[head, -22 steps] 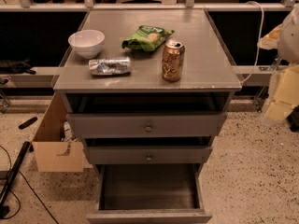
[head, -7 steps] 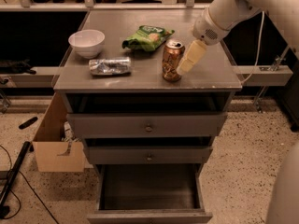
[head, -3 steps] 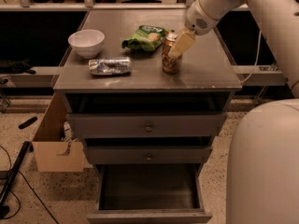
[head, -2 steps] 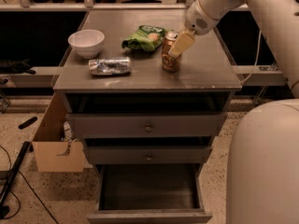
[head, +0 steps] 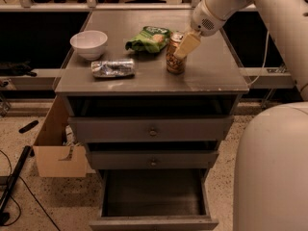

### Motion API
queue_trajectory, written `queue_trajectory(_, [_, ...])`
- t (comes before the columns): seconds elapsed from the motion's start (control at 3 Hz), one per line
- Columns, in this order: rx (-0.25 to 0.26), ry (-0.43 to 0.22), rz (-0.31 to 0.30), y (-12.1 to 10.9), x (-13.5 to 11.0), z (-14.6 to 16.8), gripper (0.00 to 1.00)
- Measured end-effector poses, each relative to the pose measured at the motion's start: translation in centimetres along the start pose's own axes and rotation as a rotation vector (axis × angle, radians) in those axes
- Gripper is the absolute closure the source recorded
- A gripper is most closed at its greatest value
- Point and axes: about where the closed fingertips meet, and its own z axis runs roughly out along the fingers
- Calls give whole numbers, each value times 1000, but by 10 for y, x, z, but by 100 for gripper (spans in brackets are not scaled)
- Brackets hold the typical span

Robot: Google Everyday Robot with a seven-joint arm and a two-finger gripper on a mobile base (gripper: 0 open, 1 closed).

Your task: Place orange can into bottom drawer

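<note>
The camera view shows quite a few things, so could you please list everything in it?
orange can: one, orange-copper, upright on the cabinet top, right of centre
bag: one, green, cabinet top, left of and behind the orange can
bowl: one, white, cabinet top, back left
crushed can: one, silver, lying in front of the bowl
cabinet: one, grey, centre
upper drawers: two, grey, knobbed
bottom drawer: one, grey, dark inside, pulled open, nothing in it
box: one, brown cardboard, on the floor left of the cabinet
black rod: one, on the floor, far left
gripper: one, cream, at the orange can's upper right
arm: one, white, top right
base: one, white, bottom right
</note>
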Motion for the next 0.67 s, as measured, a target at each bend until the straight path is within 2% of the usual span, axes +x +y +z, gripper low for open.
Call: queue_trajectory(0.67, [12, -8, -20, 7, 0, -5, 100])
